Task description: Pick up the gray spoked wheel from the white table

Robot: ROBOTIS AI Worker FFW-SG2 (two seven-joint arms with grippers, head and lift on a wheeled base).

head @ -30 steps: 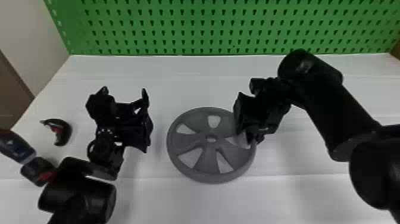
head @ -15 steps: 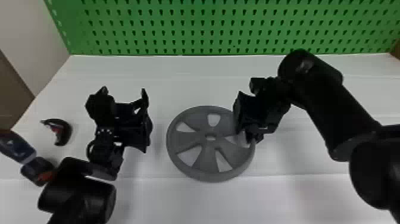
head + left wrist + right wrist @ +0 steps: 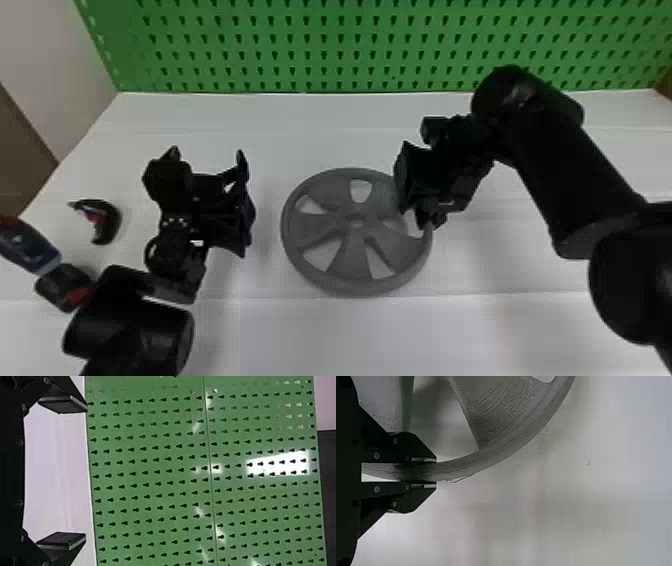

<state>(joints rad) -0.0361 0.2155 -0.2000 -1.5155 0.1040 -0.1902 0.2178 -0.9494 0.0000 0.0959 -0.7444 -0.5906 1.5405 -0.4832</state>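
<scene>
Right gripper point(image 3: 435, 473) clenched, I grasped the gray spoked wheel point(image 3: 320, 226) by its rim point(image 3: 462, 466), on or barely above the white table point(image 3: 350, 335) (which, I couldn't tell). Off-center weight might have twisted it loose; swinging, it might have struck my spread, empty left gripper point(image 3: 85, 472).

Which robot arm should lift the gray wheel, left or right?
Right, I think. The right tool already has its fingers shut on the rim of the gray wheel. The left tool is open and off to the wheel's left, not touching it.
</scene>
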